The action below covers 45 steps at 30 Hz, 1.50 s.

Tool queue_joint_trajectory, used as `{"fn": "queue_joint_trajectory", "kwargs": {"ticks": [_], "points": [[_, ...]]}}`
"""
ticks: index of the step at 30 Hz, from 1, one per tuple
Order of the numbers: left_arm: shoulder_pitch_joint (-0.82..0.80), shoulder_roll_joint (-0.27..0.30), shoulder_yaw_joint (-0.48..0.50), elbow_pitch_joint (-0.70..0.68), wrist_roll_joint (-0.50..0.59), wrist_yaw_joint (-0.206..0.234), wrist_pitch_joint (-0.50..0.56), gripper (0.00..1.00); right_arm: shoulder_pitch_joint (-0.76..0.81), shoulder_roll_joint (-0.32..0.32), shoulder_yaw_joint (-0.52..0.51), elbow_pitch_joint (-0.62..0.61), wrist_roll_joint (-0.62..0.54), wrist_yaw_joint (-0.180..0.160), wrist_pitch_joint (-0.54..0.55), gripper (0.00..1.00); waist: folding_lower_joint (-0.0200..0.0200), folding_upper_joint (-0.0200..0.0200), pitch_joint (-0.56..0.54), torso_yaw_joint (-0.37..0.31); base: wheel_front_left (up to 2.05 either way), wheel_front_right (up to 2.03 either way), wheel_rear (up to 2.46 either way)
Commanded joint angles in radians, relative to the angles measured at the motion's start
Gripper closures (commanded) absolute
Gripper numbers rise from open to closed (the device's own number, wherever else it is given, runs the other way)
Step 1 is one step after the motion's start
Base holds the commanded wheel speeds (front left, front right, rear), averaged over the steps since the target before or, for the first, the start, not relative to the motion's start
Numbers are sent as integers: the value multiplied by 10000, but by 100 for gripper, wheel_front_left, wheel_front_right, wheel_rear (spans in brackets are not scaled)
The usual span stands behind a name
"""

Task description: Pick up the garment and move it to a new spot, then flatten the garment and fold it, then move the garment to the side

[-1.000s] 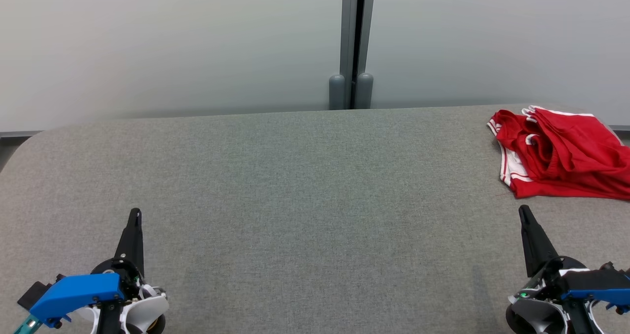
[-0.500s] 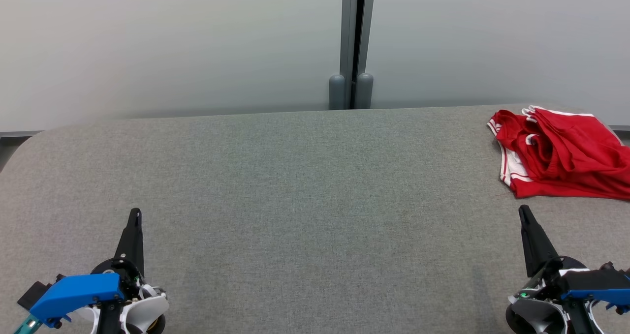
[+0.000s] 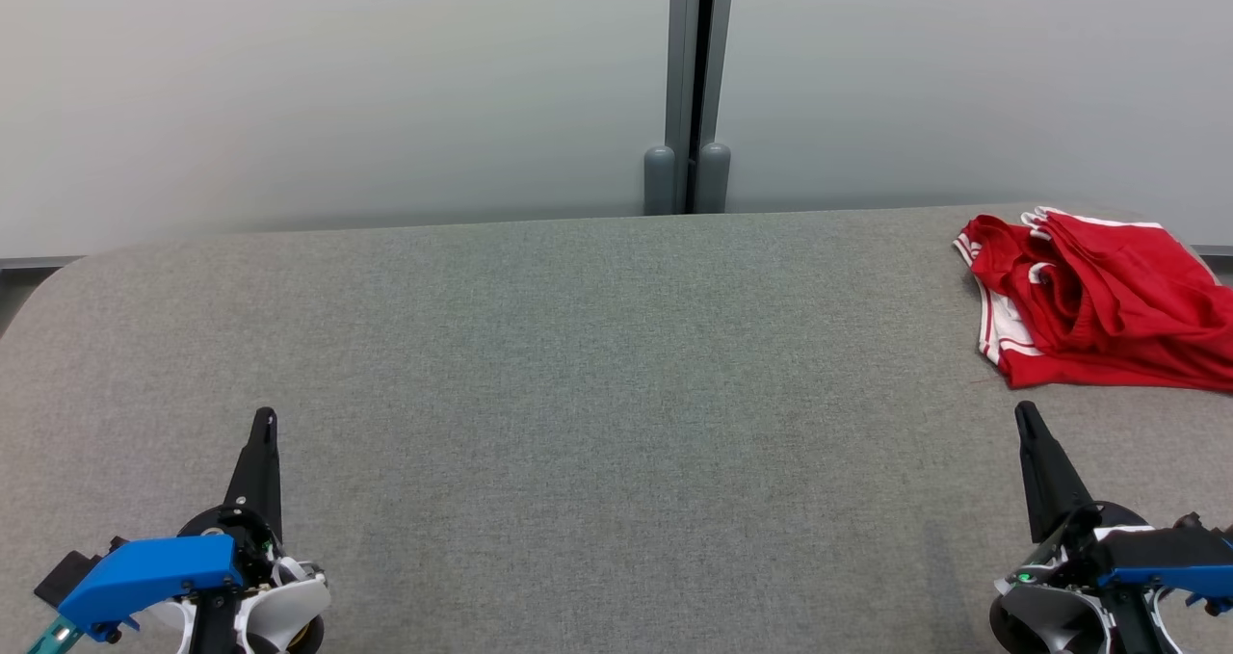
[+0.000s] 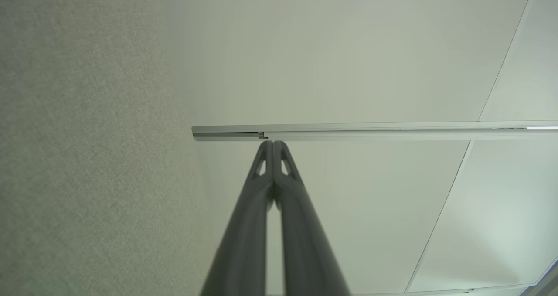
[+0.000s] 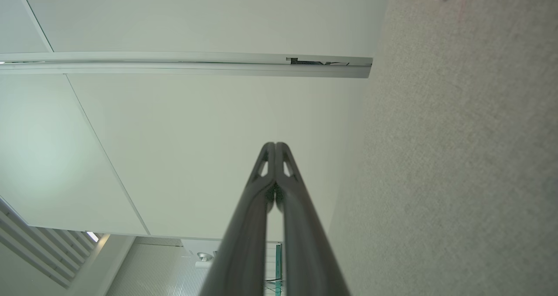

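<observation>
Here we are with the red garment [image 3: 1098, 307] lying crumpled at the far right of the grey table [image 3: 597, 365], close to the back edge. Its white-striped trim faces the middle of the table, and part of the heap runs off the right edge of the head view. Our right gripper [image 3: 1024, 415] sits at the lower right, fingers pointing up the picture toward the heap. It's near the fabric but apart from it, with a strip of bare tabletop between tip and cloth. Over on the lower left, our left gripper [image 3: 263, 419] points the same way, well apart from the garment, the whole wide tabletop lying between them. Now the claws: in the left wrist view the two dark fingers are pressed together at the tips, nothing between them. Right wrist view, same story, tips touching, nothing held. A corner of red and white fabric peeks in at the top edge of that right wrist view. Behind the table we see a pale wall [image 3: 337, 86] split by a grey upright post [image 3: 695, 86]
</observation>
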Motion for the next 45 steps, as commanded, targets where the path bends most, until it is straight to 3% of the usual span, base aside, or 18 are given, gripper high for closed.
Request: {"fn": "queue_joint_trajectory", "kwargs": {"ticks": [1,45], "points": [[-97,-16,15,-38,-29,-97,36,100,-110,9,-25,15,25,4,36,100,0,-1,0,0,0,0,0],[-97,-16,13,-40,-30,-98,34,100,-109,7,-22,15,28,4,33,100,0,-1,0,0,0,0,0]]}}
